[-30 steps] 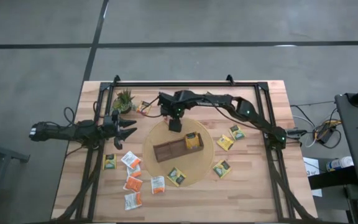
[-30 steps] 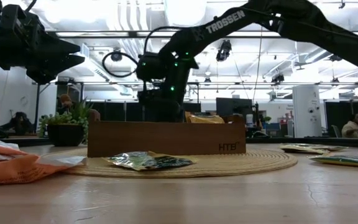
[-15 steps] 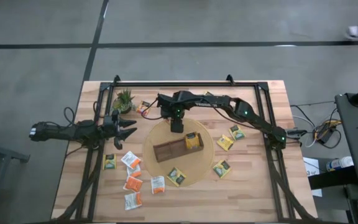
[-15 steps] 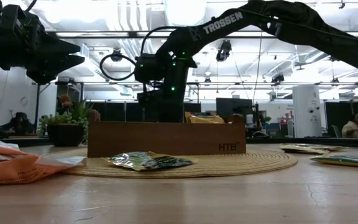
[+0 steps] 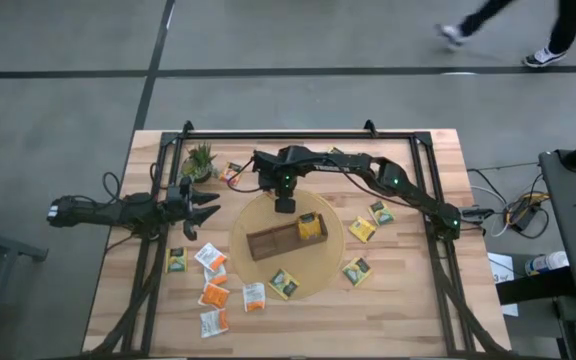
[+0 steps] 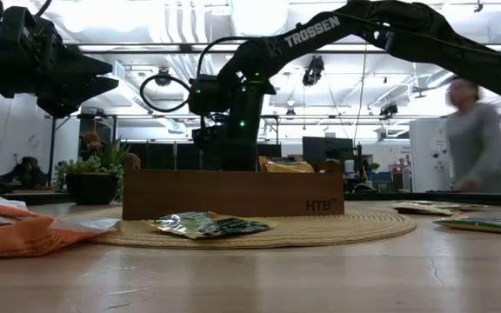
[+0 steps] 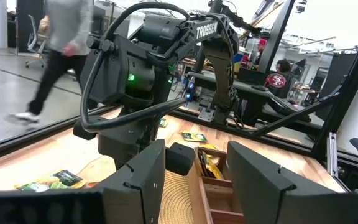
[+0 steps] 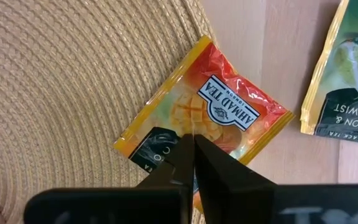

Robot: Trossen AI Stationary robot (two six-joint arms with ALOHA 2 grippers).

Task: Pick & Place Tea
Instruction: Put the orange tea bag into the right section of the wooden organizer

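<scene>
Lying flat, half on the rim of the round woven mat (image 8: 61, 81) and half on the bare wooden surface (image 8: 278, 56), an orange-and-yellow tea sachet (image 8: 207, 118) with a printed brand label. Just beside it on the wood, apart from it, a green-and-yellow lemon sachet (image 8: 347, 81).

Directly above the orange sachet, the right pincer (image 8: 190, 163), fingers clenched almost together with nothing between them; seemingly not yet touching the packet. On the high view, placed at the mat's far edge, just beyond the wooden divided tray (image 5: 268, 243), with one yellow sachet (image 5: 310, 227) already in the tray's end compartment. More sachets scattered on the wood on both sides of the mat.

Over the left side of the surface, well apart from the tray, the left pincer (image 5: 206, 206), released and waiting.

Probably the approach step of a pick. Next move likely calling for spreading the fingers, lowering onto the packet, pinching an edge where the mat lifts it, then carrying it to a free tray compartment.
</scene>
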